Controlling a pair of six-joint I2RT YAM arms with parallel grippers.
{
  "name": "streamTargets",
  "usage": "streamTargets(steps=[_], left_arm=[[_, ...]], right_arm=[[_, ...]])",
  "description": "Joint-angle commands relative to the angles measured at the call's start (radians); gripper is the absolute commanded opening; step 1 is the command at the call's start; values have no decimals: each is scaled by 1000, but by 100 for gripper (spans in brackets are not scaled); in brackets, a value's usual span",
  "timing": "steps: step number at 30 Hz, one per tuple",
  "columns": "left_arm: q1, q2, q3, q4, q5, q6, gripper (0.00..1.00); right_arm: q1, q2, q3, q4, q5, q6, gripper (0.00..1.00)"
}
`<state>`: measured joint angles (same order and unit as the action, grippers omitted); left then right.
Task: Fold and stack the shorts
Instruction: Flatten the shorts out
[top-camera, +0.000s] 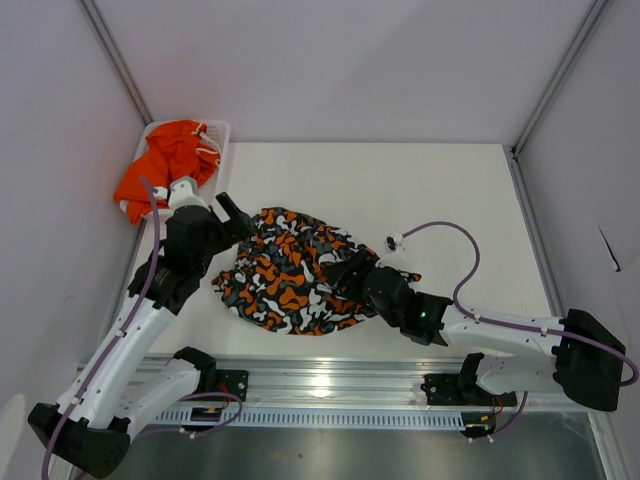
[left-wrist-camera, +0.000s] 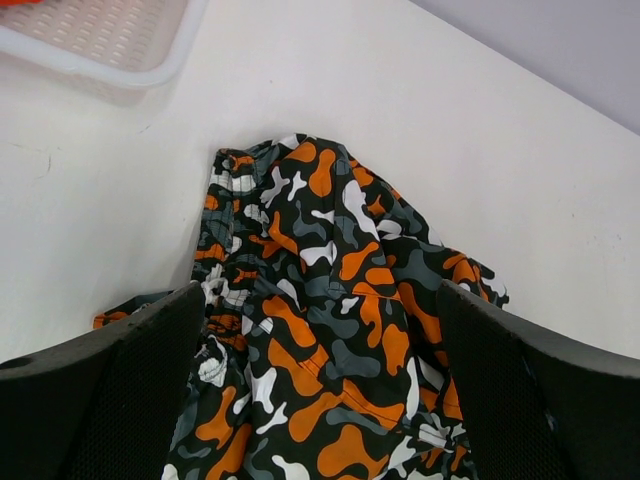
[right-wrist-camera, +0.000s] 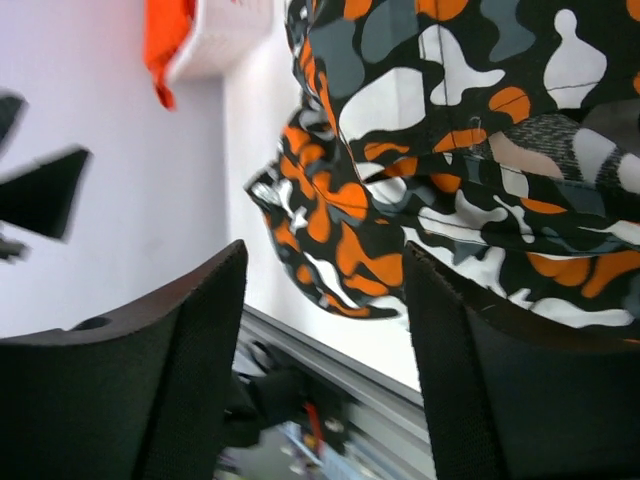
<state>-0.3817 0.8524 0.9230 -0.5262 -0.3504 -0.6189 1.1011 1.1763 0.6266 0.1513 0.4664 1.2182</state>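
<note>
Camouflage shorts (top-camera: 285, 280) lie rumpled in the middle of the white table (top-camera: 430, 190). The left gripper (top-camera: 236, 218) hangs over their upper-left edge, claw fully released and empty. The right gripper (top-camera: 347, 272) is at their right side, claw parted with nothing between the tips, not clenched. Upper left of the frame, the plain orange shorts (top-camera: 165, 160) spill from the white mesh basket (top-camera: 221, 130).

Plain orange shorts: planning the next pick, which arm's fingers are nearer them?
Left. The left fingers are near the orange shorts in the basket; the right fingers are across the patterned shorts, farther off.
</note>
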Motion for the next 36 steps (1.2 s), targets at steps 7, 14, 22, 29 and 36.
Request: streamTargets(steps=[7, 14, 22, 29, 36], left_arm=[[9, -49, -16, 29, -19, 15, 99], [9, -62, -18, 25, -28, 21, 99], [10, -87, -39, 48, -35, 16, 99], [9, -67, -55, 60, -44, 16, 99], [10, -35, -70, 78, -53, 15, 99]], right_arm=[[-52, 92, -90, 310, 18, 362, 59], [-66, 154, -94, 350, 26, 429, 58], [-122, 227, -111, 413, 17, 521, 50], [-214, 333, -67, 481, -54, 511, 23], [-351, 177, -31, 300, -149, 233, 0]])
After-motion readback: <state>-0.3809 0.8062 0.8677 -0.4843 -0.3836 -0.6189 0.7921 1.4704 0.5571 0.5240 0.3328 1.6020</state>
